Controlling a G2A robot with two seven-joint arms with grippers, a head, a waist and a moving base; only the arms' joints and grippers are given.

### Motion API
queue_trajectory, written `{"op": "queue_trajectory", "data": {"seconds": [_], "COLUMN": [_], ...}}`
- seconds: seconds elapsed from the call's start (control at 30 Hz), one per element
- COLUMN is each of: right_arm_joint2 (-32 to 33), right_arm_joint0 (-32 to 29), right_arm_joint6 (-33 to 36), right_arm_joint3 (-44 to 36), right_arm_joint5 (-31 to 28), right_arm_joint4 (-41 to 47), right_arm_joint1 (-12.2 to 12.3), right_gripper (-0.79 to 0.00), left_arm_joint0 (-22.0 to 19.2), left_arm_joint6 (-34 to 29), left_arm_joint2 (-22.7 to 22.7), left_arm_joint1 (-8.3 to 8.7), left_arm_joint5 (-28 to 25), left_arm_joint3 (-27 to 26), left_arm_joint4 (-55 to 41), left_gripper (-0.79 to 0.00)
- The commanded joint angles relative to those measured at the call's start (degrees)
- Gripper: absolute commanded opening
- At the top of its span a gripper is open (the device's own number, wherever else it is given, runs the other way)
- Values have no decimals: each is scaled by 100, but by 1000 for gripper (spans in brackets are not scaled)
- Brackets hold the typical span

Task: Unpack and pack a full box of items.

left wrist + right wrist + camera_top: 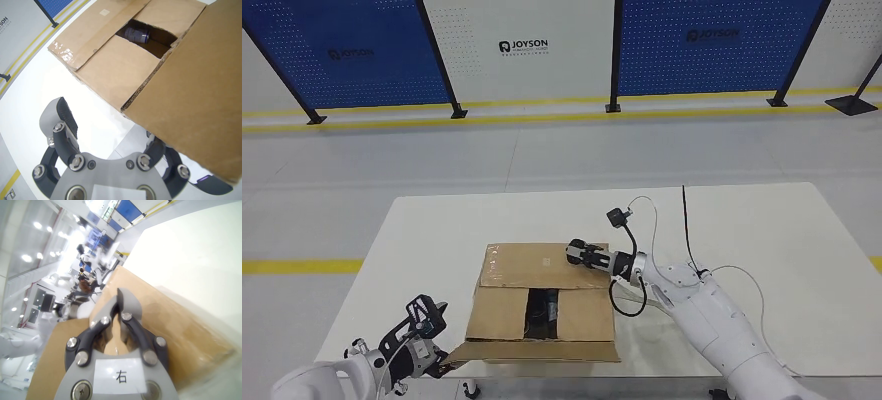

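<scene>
— Where does the box stand?
— The box [504,318] sits in the middle of the white table [762,250], toward the robot's edge. Most of its top is covered by flaps, with a dark gap left in the centre.
— Is there anything in that gap?
— Yes. A dark can [138,35] lies on its side down inside the box. I cannot make out what else is packed there.
— What about the left gripper?
— The left gripper [111,123] is low at the box's near left corner, just off the table's edge. Its fingers are spread wide apart and hold nothing. The near flap [189,91] juts out toward the robot and hangs over one finger, hiding most of it. The other finger [66,117] is out in the open over the table.
— And the right one?
— The right gripper [117,298] is over the right end of the far flap [532,262], which lies folded down over the box. Its fingers are drawn together at the tips, with no gap between them. I cannot tell whether they touch the cardboard or pinch it.
— Are the arms close together?
— No, they are well apart, at opposite corners of the box.
</scene>
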Motion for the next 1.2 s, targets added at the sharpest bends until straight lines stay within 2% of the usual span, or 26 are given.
{"op": "queue_trajectory", "data": {"seconds": [0.0, 0.23, 0.47, 0.57, 0.7, 0.93, 1.07, 1.17], "right_arm_joint2": [1, 94, 617, 908, 1426, 2721, 3346, 3589], "right_arm_joint0": [-4, -24, -84, -273, -789, -2283, -3111, -3456], "right_arm_joint6": [22, -41, -861, -969, -476, 722, 1105, 1231], "right_arm_joint3": [-28, -161, -551, -883, -1564, -3125, -3984, -4410], "right_arm_joint5": [10, 37, 67, 168, 534, 2172, 2816, 3038], "right_arm_joint4": [-28, -167, -723, -768, -597, -111, 88, 147], "right_arm_joint1": [2, 38, 202, 302, 508, 924, 1079, 1141], "right_gripper": [-785, -785, -785, -785, -785, -785, -785, -785], "left_arm_joint0": [-127, -771, -1738, -2000, -2202, -2304, -2288, -2286], "left_arm_joint6": [-74, -330, -743, -786, -781, -623, -563, -554], "left_arm_joint2": [-5, 360, 1129, 1377, 1606, 1725, 1727, 1739], "left_arm_joint1": [24, 91, 151, 161, 168, 188, 200, 210], "left_arm_joint5": [-102, 2, 271, 309, 320, 173, 163, 150], "left_arm_joint3": [-13, 51, 460, 639, 803, 853, 810, 810], "left_arm_joint4": [-17, 242, 506, 592, 587, 449, 425, 452], "left_gripper": [0, 0, 0, 0, 0, 0, 0, 0]}}
